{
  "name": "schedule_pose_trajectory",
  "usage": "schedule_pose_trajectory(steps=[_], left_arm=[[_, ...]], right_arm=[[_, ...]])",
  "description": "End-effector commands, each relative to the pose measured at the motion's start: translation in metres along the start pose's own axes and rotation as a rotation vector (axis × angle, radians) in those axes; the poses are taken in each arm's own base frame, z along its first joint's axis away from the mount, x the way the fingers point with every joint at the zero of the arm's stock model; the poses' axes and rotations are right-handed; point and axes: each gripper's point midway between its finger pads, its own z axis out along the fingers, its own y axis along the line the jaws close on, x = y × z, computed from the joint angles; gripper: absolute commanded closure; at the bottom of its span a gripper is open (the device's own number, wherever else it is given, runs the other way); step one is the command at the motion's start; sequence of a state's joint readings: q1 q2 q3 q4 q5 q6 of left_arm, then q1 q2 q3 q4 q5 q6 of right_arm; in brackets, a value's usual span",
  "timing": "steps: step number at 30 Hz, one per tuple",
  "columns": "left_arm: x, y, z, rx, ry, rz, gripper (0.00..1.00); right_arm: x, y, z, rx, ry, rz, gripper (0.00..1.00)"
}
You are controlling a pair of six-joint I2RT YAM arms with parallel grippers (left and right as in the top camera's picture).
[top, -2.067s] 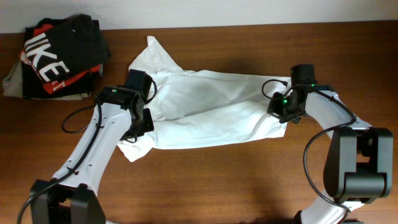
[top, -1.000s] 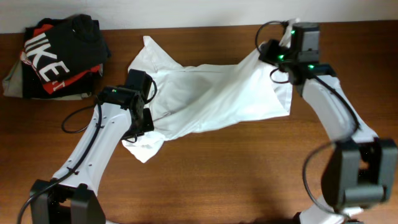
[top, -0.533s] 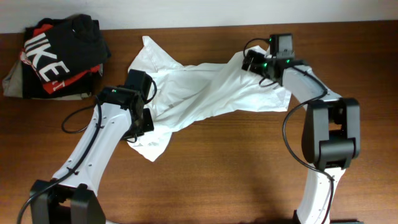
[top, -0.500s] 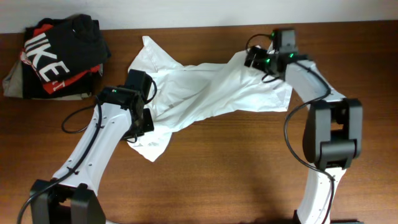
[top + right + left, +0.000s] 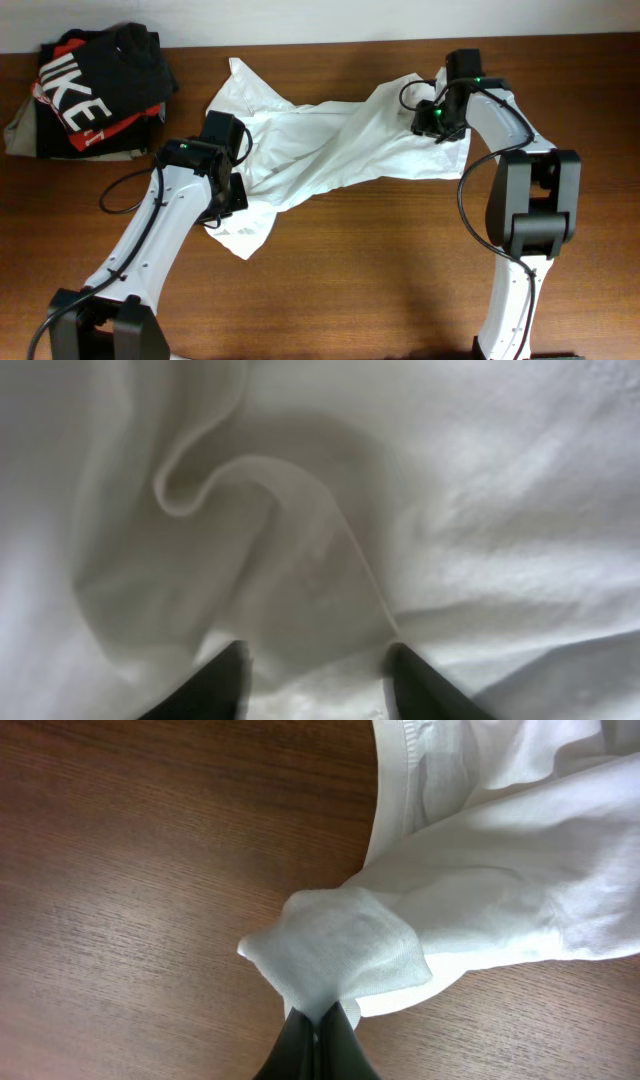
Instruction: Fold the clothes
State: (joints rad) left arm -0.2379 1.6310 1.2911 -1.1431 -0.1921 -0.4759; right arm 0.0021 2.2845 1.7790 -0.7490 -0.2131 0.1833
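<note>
The clothes, a white T-shirt [image 5: 330, 150], lie twisted across the middle of the table, with the right part folded over toward the centre. My left gripper [image 5: 228, 192] is shut on a bunch of the shirt's lower left fabric [image 5: 340, 945]; in the left wrist view its jaws [image 5: 320, 1015] pinch the cloth well above the wood. My right gripper [image 5: 433, 118] hovers low over the shirt's right part. In the right wrist view its fingertips [image 5: 318, 665] stand apart, with creased white cloth [image 5: 300, 520] under and between them, and nothing is pinched.
A black shirt with white letters and red [image 5: 95, 75] lies on a grey-olive folded garment [image 5: 22, 130] at the back left corner. The bare wooden table [image 5: 380, 270] stretches in front of the T-shirt. A pale wall runs along the back edge.
My right gripper brought the shirt's right edge down and toward the centre, opened and let it go, then shifted slightly right. The left gripper kept its grip and stayed in place.
</note>
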Motion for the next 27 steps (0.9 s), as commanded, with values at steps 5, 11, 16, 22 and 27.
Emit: schedule_pose_trajectory(steps=[5,11,16,22,27], left_arm=[[-0.003,0.002,0.000,-0.003,-0.010,-0.016,0.99],[-0.003,0.002,0.000,-0.003,-0.010,-0.016,0.99],[-0.003,0.001,0.000,-0.002,-0.011,-0.016,0.99],[-0.003,0.001,0.000,-0.002,-0.011,-0.016,0.99],[-0.002,0.002,0.000,-0.004,-0.008,-0.015,0.99]], right_arm=[[-0.010,-0.006,0.006,0.044,-0.046,-0.035,0.57],[-0.012,-0.007,0.006,0.053,-0.053,-0.037,0.74],[-0.025,0.003,0.000,0.041,-0.094,-0.050,0.96],[-0.077,0.040,-0.035,-0.064,-0.261,-0.026,0.96],[-0.073,0.073,-0.009,-0.018,-0.286,-0.098,0.95]])
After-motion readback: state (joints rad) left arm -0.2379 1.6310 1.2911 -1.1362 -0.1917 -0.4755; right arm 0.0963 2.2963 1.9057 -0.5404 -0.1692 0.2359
